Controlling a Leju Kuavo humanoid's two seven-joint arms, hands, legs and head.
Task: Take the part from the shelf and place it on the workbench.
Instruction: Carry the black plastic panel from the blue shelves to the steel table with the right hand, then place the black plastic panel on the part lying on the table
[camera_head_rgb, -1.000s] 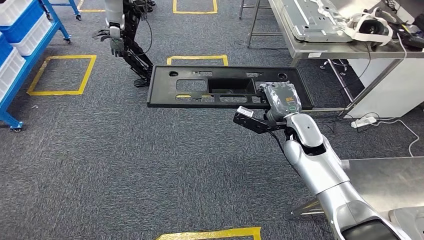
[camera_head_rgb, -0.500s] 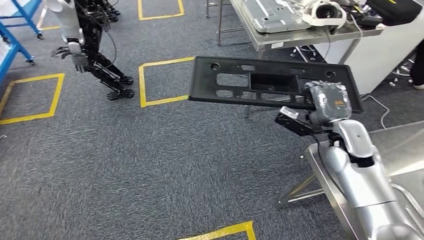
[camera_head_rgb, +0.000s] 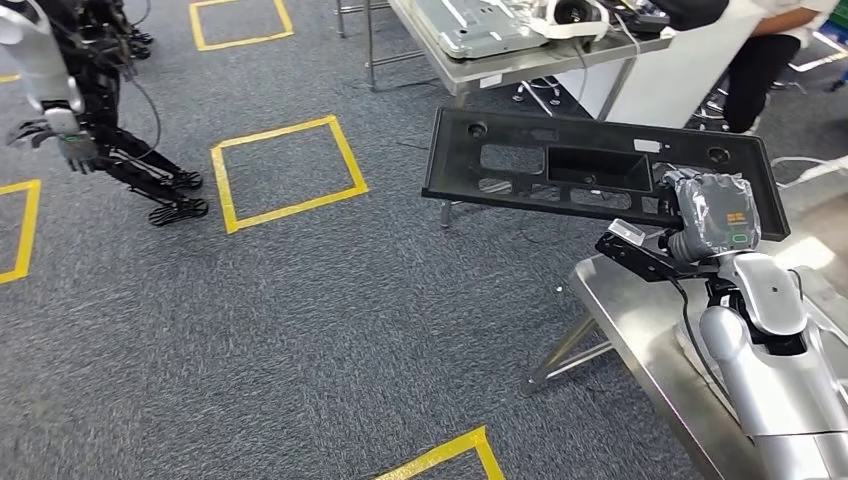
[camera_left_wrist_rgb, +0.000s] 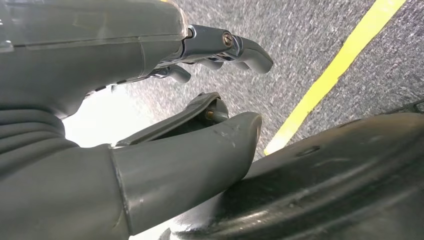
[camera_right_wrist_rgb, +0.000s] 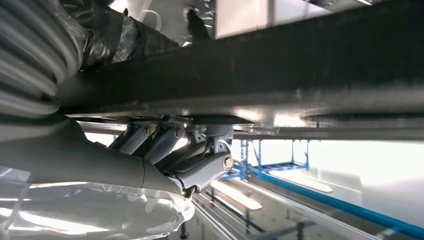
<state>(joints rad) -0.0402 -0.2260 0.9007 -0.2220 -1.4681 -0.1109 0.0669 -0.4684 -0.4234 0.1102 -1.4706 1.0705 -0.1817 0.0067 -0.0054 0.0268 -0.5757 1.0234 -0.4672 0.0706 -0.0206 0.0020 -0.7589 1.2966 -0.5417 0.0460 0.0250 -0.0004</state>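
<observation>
A long black panel part (camera_head_rgb: 560, 165) with several cut-outs hangs level above the carpet, its right end over the near corner of the steel workbench (camera_head_rgb: 640, 330). My right hand (camera_head_rgb: 712, 215), wrapped in clear film, grips the part's near edge at that right end. In the right wrist view the fingers (camera_right_wrist_rgb: 200, 160) curl over the part (camera_right_wrist_rgb: 280, 65) and press against its upper face. My left hand (camera_left_wrist_rgb: 125, 55) hangs over the grey carpet with its fingers and thumb apart and nothing in it.
Another humanoid robot (camera_head_rgb: 70, 110) stands at the far left. Yellow tape squares (camera_head_rgb: 285, 170) mark the carpet. A second steel table (camera_head_rgb: 520, 60) at the back carries a grey panel and a headset; a person (camera_head_rgb: 770, 50) sits beside it.
The whole view has swung to the right, so the scene slid left. The workbench has come into view under the part's right end. My right hand still holds the part.
</observation>
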